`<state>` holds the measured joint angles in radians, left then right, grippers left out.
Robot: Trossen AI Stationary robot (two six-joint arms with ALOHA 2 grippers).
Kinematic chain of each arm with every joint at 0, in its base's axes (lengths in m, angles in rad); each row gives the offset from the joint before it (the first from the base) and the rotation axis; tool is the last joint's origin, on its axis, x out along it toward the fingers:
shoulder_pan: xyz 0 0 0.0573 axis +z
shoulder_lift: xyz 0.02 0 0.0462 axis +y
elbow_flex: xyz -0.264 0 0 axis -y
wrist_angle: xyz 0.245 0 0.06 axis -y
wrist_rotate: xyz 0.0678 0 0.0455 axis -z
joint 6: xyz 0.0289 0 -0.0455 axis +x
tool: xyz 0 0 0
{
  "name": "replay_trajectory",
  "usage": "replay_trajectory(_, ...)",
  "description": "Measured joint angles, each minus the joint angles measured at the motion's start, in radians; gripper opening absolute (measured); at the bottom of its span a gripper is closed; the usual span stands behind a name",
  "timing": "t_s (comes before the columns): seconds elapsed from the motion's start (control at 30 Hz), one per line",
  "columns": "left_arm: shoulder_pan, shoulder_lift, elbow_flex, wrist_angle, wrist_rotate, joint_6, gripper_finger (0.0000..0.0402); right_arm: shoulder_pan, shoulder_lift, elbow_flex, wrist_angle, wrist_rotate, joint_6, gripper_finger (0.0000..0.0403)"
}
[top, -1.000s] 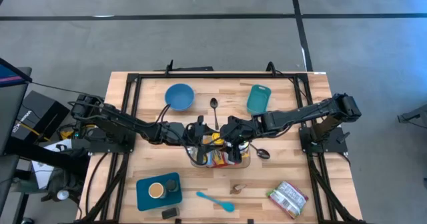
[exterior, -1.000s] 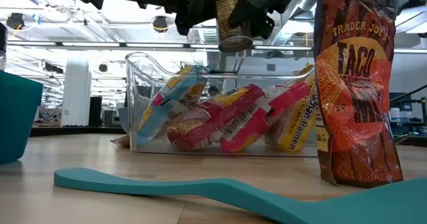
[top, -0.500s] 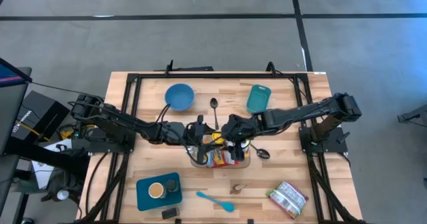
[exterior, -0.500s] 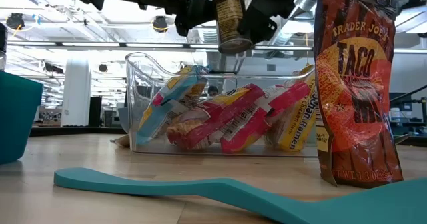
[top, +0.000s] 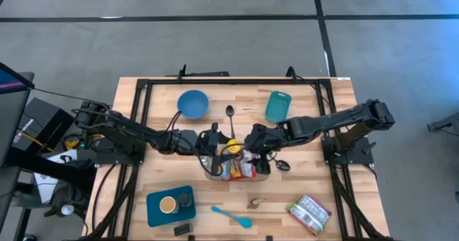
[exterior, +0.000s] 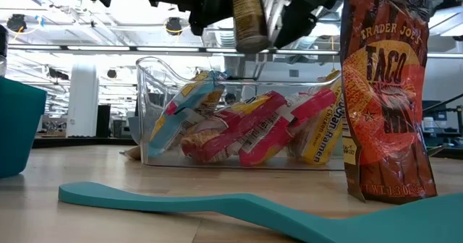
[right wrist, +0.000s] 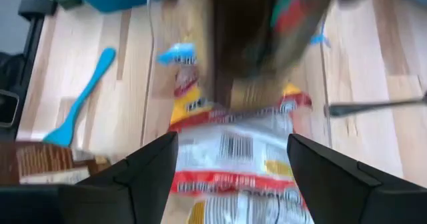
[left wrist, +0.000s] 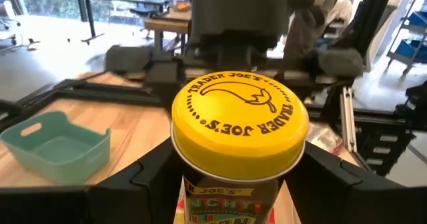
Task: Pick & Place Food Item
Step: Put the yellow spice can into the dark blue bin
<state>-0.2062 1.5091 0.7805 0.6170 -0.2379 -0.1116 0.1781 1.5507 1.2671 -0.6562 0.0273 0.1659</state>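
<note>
The left tool [left wrist: 237, 184] is clamped on a can [left wrist: 240, 134] with a yellow lid, its two dark fingers [left wrist: 143, 177] pressed against the can's sides just below the lid. From above, that tool [top: 215, 142] holds the can [top: 231, 148] over the middle of the bench [top: 308, 187], directly above a clear plastic bin [top: 237, 171]. At bench height the can [exterior: 247, 19] hangs upright in the air, clear of the bin [exterior: 155, 113] beneath it, and the bin is packed with ramen packets [exterior: 246, 131] in red, yellow and blue wrappers. The right tool [top: 256, 144] sits just beside the can on the other side, also over the bin, with its fingers [right wrist: 150, 171] spread apart and nothing between them; its own camera looks down past them onto the packets [right wrist: 233, 151]. A tall brown-red packet of taco seasoning mix stands upright on the bench near the low camera, and a teal spatula [exterior: 217, 203] lies flat in front of the bin. Farther back on the bench are a blue bowl [top: 193, 103], a teal tray [top: 277, 106] and a spoon [top: 230, 114]; a second spoon [top: 282, 165] lies just beside the bin.
</note>
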Motion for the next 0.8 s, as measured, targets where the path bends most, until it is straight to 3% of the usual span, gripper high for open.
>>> replay_trajectory(0.5,-0.025,-0.216,-0.001,-0.329,0.000,-0.053,0.0216,0.006,-0.028,0.000,-0.035,0.214,0.029,0.0276)
replay_trajectory(0.8,-0.099,-0.344,-0.001,-0.527,0.000,-0.080,0.0214,0.006,-0.028,0.000,-0.034,0.513,0.100,0.0276)
